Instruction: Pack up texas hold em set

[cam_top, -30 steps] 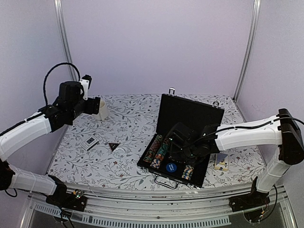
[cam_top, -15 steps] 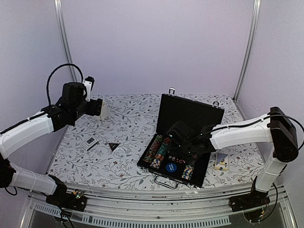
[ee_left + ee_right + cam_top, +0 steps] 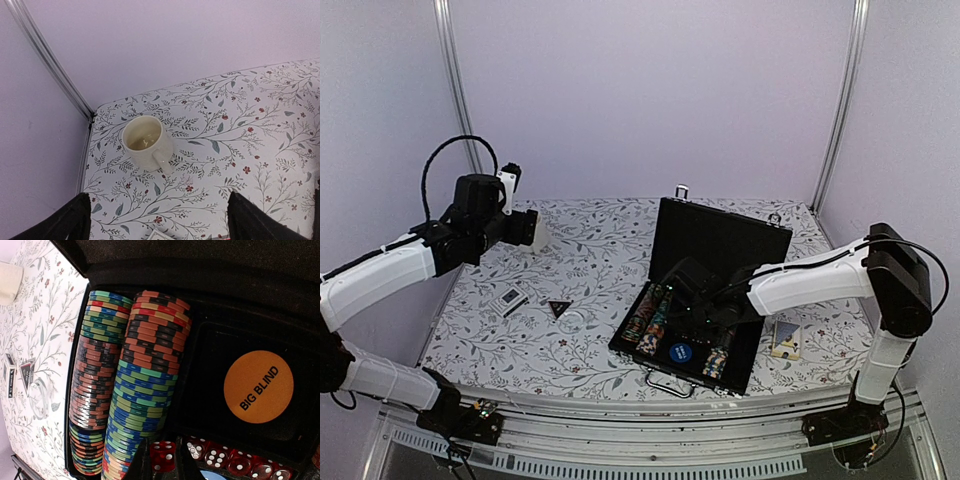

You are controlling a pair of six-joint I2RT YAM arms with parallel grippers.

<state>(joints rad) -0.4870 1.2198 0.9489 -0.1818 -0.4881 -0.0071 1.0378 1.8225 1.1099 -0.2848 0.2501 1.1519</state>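
Observation:
The black briefcase point(image 3: 720, 240) lies open at centre right. Inside it are multicoloured chip rows point(image 3: 145, 380), an orange "BIG BLIND" disc point(image 3: 258, 386), a blue disc point(image 3: 681, 352) and a row of red dice point(image 3: 235, 460). My right gripper point(image 3: 162, 457) hovers low over the case point(image 3: 688, 308), its fingers closed on either side of one red die point(image 3: 164, 454). A black triangle point(image 3: 558, 308) and a card deck point(image 3: 511, 299) lie on the table at left. My left gripper point(image 3: 157, 200) is open and empty, raised above the back left of the table point(image 3: 525, 226).
A cream mug point(image 3: 146, 142) stands near the back left corner, beyond the left gripper's fingers. A clear disc point(image 3: 576, 320) lies beside the triangle. A picture card point(image 3: 786, 338) lies right of the case. The upright lid point(image 3: 720, 235) stands behind the right gripper.
The right gripper has moved slightly left inside the case. The left gripper has shifted slightly right.

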